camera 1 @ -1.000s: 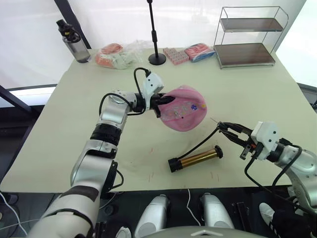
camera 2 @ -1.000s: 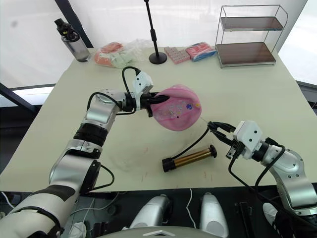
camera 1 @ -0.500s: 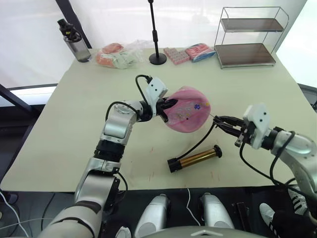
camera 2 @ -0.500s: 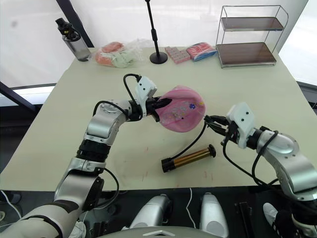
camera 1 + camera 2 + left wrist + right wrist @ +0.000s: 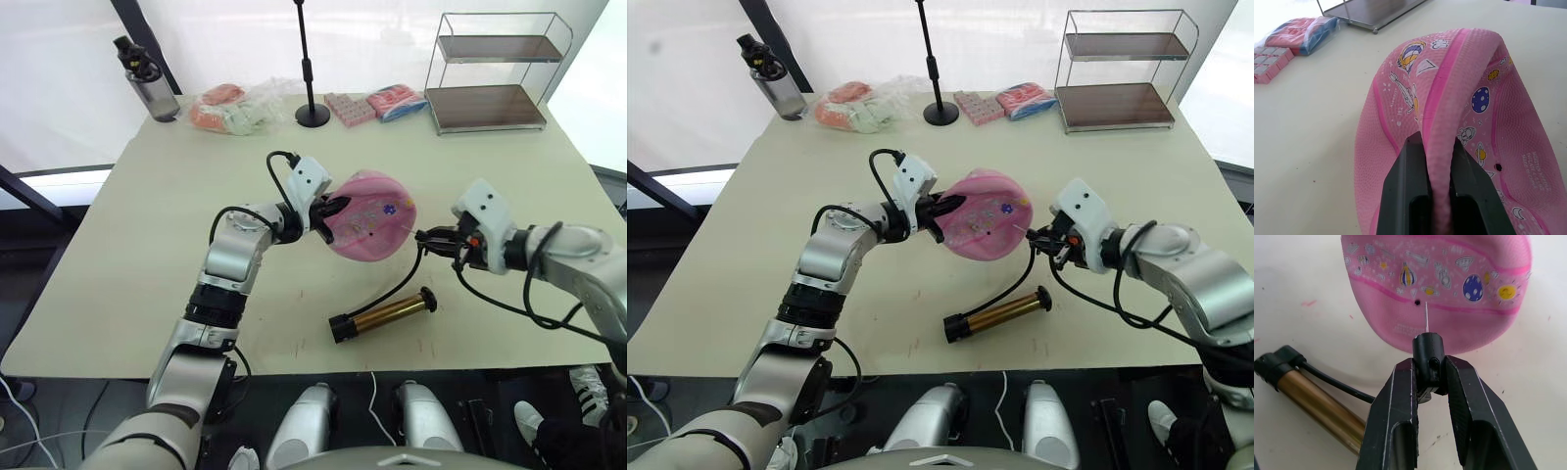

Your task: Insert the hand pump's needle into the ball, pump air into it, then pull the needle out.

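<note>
The pink ball (image 5: 367, 215), limp and folded, is held up off the table; my left gripper (image 5: 333, 209) is shut on a fold of its rubber (image 5: 1442, 147). Its black valve hole (image 5: 1416, 302) faces my right gripper (image 5: 429, 236). That gripper is shut on the black fitting (image 5: 1427, 351) of the needle (image 5: 1426, 318), whose tip points at the ball just beside the valve hole, a short gap away. The hose (image 5: 392, 282) runs down to the gold hand pump (image 5: 386, 313) lying on the table in front of the ball.
At the table's back stand a dark bottle (image 5: 145, 83), a plastic bag of items (image 5: 233, 106), a black stand (image 5: 310, 69), pink and red packets (image 5: 377, 104), and a two-tier wire shelf (image 5: 488, 73). The table's front edge is near the pump.
My right gripper has carried the needle up and left toward the ball, closing most of the gap. The left gripper with the ball shifted slightly right.
</note>
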You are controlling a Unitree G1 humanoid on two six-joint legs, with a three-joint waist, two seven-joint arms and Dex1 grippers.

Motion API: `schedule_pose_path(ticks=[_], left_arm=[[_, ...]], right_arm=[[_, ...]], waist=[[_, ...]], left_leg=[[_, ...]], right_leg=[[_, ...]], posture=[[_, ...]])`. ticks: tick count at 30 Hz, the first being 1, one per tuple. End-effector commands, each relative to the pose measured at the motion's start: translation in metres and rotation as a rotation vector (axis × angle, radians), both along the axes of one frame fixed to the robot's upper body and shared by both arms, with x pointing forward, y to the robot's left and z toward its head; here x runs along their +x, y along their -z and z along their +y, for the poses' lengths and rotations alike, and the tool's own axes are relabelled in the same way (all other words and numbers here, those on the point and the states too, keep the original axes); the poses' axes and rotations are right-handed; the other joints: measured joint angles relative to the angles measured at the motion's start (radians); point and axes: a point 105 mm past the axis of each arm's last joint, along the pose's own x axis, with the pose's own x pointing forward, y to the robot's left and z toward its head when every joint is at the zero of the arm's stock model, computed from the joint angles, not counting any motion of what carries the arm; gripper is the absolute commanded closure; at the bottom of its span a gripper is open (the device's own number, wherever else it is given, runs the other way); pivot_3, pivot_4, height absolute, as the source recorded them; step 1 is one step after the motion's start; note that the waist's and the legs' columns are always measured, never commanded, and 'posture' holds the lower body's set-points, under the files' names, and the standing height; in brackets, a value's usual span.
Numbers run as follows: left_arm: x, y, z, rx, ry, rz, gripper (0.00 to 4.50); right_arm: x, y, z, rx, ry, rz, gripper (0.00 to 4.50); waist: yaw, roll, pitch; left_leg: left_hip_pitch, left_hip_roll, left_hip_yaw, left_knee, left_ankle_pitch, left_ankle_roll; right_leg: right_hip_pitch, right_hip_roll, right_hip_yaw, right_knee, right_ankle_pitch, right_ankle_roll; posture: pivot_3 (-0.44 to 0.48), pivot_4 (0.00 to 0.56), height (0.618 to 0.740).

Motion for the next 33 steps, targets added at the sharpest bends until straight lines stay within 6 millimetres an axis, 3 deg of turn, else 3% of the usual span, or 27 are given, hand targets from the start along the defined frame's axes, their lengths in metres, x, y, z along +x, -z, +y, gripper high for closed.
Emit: schedule_pose_path(ticks=[1, 7, 23, 33], left_arm=[[-0.001, -0.015, -0.002, -0.024, 0.003, -0.068, 4.41], [-0.001, -0.009, -0.006, -0.021, 0.004, -0.061, 4.41], [0.0, -0.007, -0.017, -0.016, 0.02, -0.08, 4.41], [-0.006, -0.003, -0.022, -0.014, 0.031, -0.079, 4.41]], right_arm=[[-0.003, -0.006, 0.01, -0.023, -0.028, 0.056, 4.19], [0.012, -0.017, 0.012, -0.093, 0.03, 0.1, 4.19], [0.027, -0.026, 0.03, -0.311, 0.034, 0.238, 4.19], [0.037, -0.016, 0.045, -0.38, 0.039, 0.277, 4.19]], waist=[[0.002, 0.0, 0.0], [0.002, 0.0, 0.0], [0.006, 0.0, 0.0], [0.008, 0.0, 0.0]], left_leg=[[0.0, 0.0, 0.0, 0.0, 0.0, 0.0], [-0.001, 0.0, 0.0, 0.0, 0.0, 0.0], [-0.002, -0.001, -0.001, 0.0, 0.0, 0.0], [-0.003, -0.002, -0.002, 0.0, 0.0, 0.0]], right_leg=[[0.0, 0.0, 0.0, 0.0, 0.0, 0.0], [0.0, -0.001, -0.001, 0.0, 0.0, 0.0], [-0.001, -0.002, -0.002, 0.0, 0.001, -0.001], [-0.002, -0.002, -0.003, 0.0, 0.001, -0.001]], posture=[[0.0, 0.15, 0.74], [0.0, 0.15, 0.74], [0.0, 0.15, 0.74], [0.0, 0.15, 0.74]])
